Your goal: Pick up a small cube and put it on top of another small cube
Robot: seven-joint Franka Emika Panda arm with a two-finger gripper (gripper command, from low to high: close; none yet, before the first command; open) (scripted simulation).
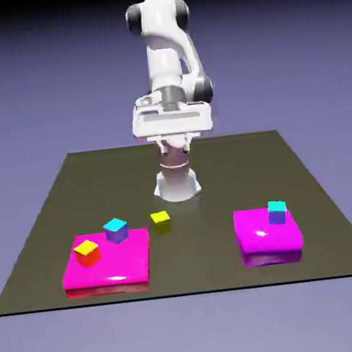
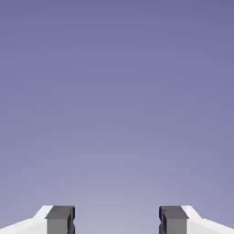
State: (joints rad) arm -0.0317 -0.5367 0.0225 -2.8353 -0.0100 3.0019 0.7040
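So you've got the magenta block [image 1: 108, 260] nearest, red-sided cube [image 1: 87, 253] and purple-blue cube [image 1: 116, 231] on top. Past its exterior-view right edge sits the olive-green cube [image 1: 161, 222]; your gripper [image 2: 117, 220]'s wide open, empty.

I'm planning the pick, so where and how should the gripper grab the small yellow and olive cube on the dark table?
Probably from straight above, one finger on each of two opposite olive side faces. The yellow and olive cube sits flat, top face up, with no neighbour touching it.
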